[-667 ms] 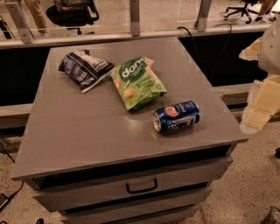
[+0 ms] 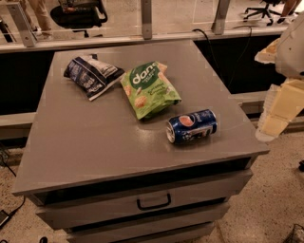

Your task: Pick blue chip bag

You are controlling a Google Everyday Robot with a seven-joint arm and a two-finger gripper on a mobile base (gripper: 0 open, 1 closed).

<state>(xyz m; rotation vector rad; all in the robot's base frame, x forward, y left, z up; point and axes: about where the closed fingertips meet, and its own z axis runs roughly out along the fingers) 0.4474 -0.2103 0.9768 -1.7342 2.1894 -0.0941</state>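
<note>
Hanging in the air off the right side of the table (image 2: 95,147), my gripper (image 2: 271,126) shows only as pale cream blocks at the frame's right edge, roughly level with the tabletop's near right corner and touching nothing; it is wide open. Nearest to it on the table is the can (image 2: 192,126), a blue soda can lying on its side near the front right corner, its silver top facing left. Just up and left of the can lies the green bag (image 2: 148,89), flat on the tabletop with its white lettering face up, close to the can but apart from it. Beyond that, toward the far left corner, lies the blue bag (image 2: 91,76), dark navy with white patches, wrinkled, flat on the surface, just beside the green bag's upper left corner; I cannot tell whether the two touch. It is the thing farthest from my gripper, well apart from it across the whole tabletop. Below the grey top, a drawer front carries a dark handle (image 2: 154,202). Behind the table runs a rail with metal posts (image 2: 147,19), and past it stands a black chair (image 2: 78,14) on a light floor.
</note>
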